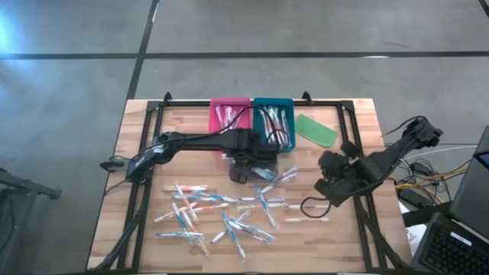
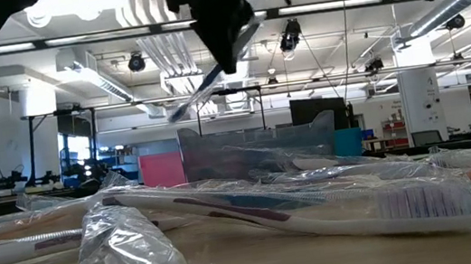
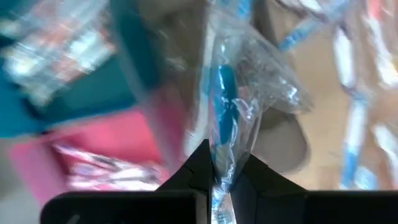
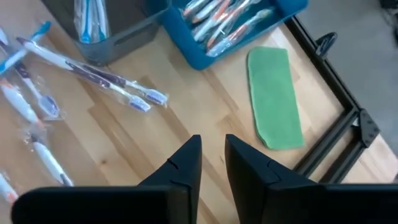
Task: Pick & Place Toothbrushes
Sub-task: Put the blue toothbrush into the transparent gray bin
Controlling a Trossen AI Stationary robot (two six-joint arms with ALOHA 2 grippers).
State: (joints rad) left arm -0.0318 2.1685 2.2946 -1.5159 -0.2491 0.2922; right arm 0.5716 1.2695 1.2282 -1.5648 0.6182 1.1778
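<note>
Clear wrap with a blue toothbrush [image 3: 222,99] hangs pinched in my left jaws [image 1: 243,169], long axis pointing down, just before the trays [image 1: 252,114] at the table's far edge. My right jaws [image 4: 212,163], slightly spread, wait empty near the right edge.

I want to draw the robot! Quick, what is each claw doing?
Left gripper: shut on a wrapped blue toothbrush.
Right gripper: a little open, holding nothing.
</note>
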